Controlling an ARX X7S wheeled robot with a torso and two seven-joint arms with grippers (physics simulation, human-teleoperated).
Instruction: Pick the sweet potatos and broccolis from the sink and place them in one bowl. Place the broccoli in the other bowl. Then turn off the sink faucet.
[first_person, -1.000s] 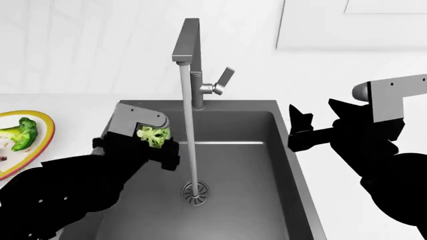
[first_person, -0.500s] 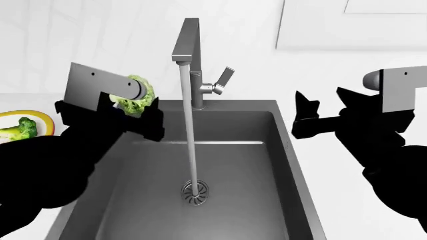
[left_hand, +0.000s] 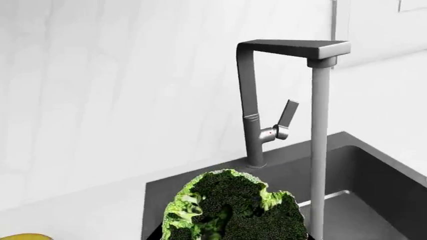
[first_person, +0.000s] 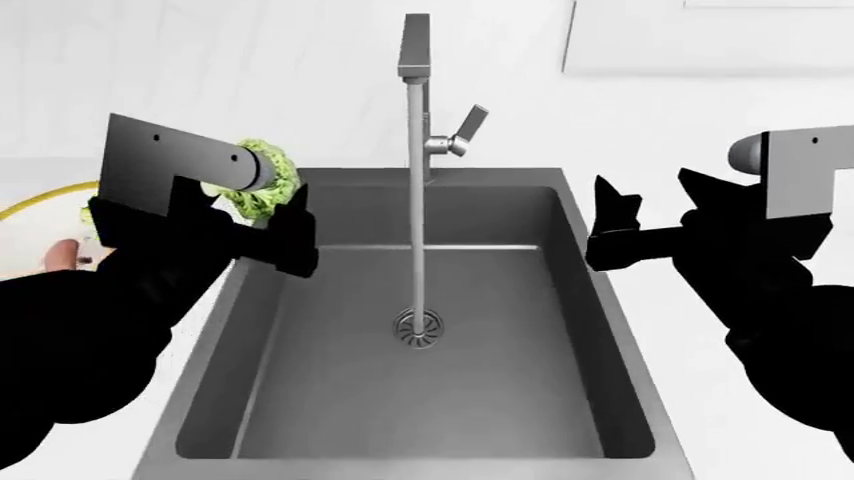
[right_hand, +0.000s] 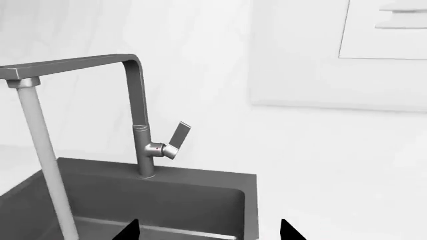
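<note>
Broccoli (left_hand: 233, 210), green, bumpy, in left pincer (first_person: 260, 215)

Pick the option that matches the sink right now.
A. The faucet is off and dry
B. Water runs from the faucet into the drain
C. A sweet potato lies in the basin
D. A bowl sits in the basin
B: a stream falls from the faucet to the drain of the sink, whose basin holds nothing else.

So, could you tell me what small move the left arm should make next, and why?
Probably carry on leftward toward the yellow-rimmed bowl: the left gripper holds the green broccoli floret at the grey steel sink's left edge, not over the bowl yet.
</note>
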